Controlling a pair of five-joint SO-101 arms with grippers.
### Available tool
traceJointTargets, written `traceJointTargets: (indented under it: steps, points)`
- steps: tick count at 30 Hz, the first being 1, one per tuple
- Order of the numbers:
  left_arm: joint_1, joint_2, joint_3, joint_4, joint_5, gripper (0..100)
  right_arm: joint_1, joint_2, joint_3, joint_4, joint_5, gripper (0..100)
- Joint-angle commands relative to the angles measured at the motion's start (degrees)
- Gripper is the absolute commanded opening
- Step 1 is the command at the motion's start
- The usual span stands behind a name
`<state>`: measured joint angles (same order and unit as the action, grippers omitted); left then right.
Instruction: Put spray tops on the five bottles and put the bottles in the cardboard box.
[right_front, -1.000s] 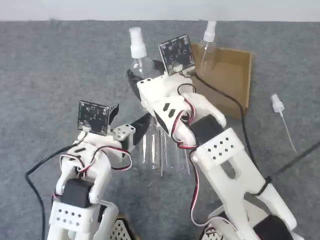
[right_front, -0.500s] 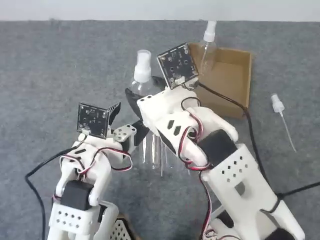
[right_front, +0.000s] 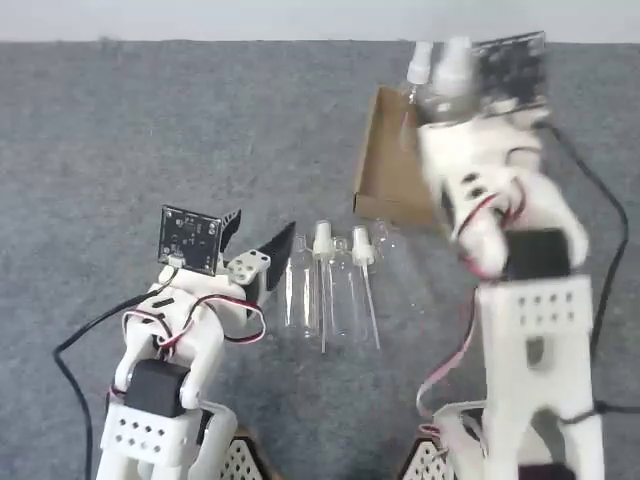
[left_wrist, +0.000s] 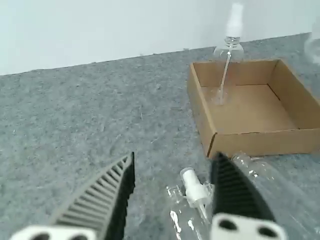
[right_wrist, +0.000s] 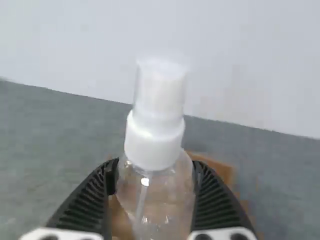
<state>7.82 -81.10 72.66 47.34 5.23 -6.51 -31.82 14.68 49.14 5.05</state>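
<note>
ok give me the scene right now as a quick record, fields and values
right gripper: shut on held bottle, spray top on, above the cardboard box
left gripper: open, holding nothing, over the lying bottles
boxed bottle: upright in the box by its far wall, spray top on
lying bottles: clear, side by side on the grey mat, two loose spray tops beside them; exact count unclear

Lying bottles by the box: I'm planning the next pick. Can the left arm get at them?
Probably yes. The left arm has its jaws open beside the lying bottles, nothing between; the right arm is off over the cardboard box.
</note>
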Motion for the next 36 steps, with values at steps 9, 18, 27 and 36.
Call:
traceJointTargets:
  steps: [9,18,27,36]
  points:
    - [-5.5,-0.8,2.7,-7.9,0.4,1,8.2,29.5,-10.9,-21.0,1.1,0.5]
    - [-5.5,-0.8,2.8,-7.8,0.4,1,8.2,47.4,-20.0,-32.2,-4.0,0.5]
    - [-5.5,-0.8,2.8,-7.8,0.4,1,8.2,57.8,-25.8,-35.1,-4.7,0.5]
    - [-5.5,-0.8,2.8,-7.6,0.4,1,8.1,63.9,-26.2,-41.0,-4.7,0.6]
